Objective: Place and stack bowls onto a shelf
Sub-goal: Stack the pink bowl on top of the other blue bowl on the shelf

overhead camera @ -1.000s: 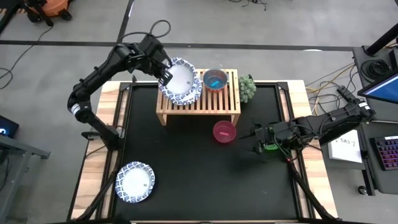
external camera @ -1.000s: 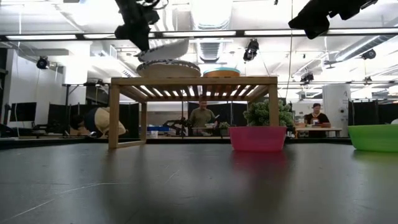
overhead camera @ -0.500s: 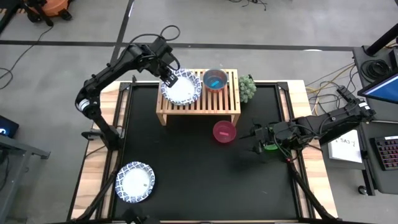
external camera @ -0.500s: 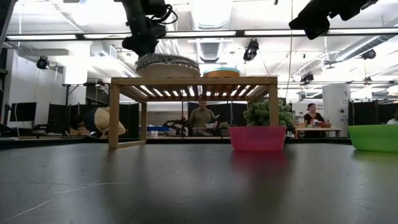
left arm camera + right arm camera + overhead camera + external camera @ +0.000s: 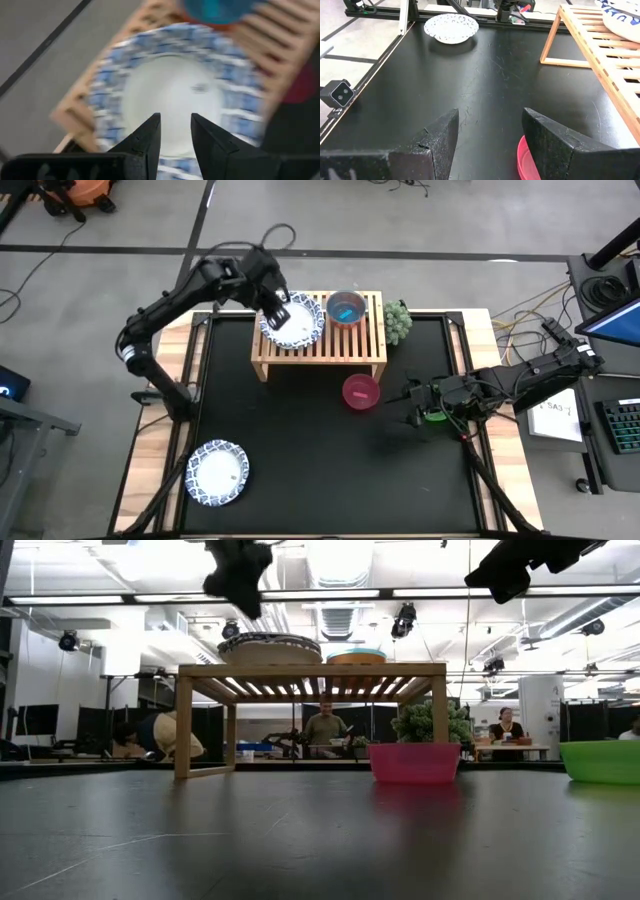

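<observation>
Shelf (image 5: 320,340) at the far middle of the table, long axis left to right. White bowl (image 5: 292,320) now down flat on the left-end stack, mouth up, no longer tilted. One more stacked. Left gripper (image 5: 276,312) just lifted off, fingers apart, empty. Right gripper (image 5: 412,398) waiting near right by the green bowl (image 5: 433,416), fingers wide.

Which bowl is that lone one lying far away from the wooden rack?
From the wooden shelf at the table's far edge, look to the near left corner of the black mat. There sits a white bowl with a blue patterned rim, alone, unlike the stacked ones.
</observation>
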